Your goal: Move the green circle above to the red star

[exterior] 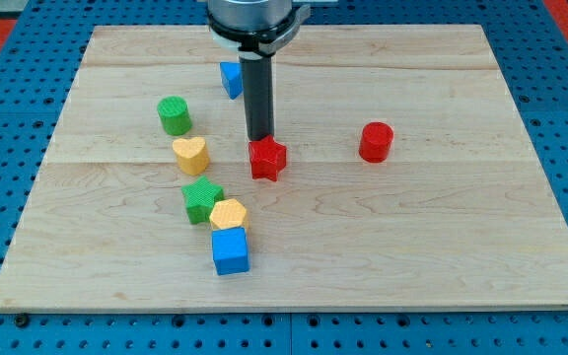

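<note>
Here my tip [259,137] stands upright, touching the red star [267,159] from above.

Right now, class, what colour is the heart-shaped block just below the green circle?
Yellow: the heart shows clearly in the camera view, just under the green circle.

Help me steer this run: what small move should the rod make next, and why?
Probably swing my tip toward the view's left, around behind the green circle block. My tip sits right above the red star block, while the green circle lies well left, beside the yellow heart block.
</note>
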### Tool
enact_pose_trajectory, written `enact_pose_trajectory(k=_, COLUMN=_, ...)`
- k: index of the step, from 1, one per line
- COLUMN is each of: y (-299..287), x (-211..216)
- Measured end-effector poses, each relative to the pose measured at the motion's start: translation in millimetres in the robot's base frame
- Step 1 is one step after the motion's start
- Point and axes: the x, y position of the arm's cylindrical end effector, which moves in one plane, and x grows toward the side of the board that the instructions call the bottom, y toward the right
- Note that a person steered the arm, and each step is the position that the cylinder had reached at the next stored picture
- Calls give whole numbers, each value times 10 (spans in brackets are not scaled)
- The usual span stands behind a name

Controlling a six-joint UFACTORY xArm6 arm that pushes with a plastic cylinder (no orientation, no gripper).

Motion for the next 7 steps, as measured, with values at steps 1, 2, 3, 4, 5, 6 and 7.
enact_pose_trajectory(k=1, y=-31, x=341)
enact_pose_trajectory(k=2, y=-48, x=708)
enact_pose_trajectory(k=3, y=-103, x=219)
enact_pose_trajectory(k=4, y=-373, x=-296)
enact_pose_trajectory(k=5, y=-969, x=-152)
enact_pose_trajectory(k=6, y=-1041, x=198)
enact_pose_trajectory(k=7, y=-823, x=198)
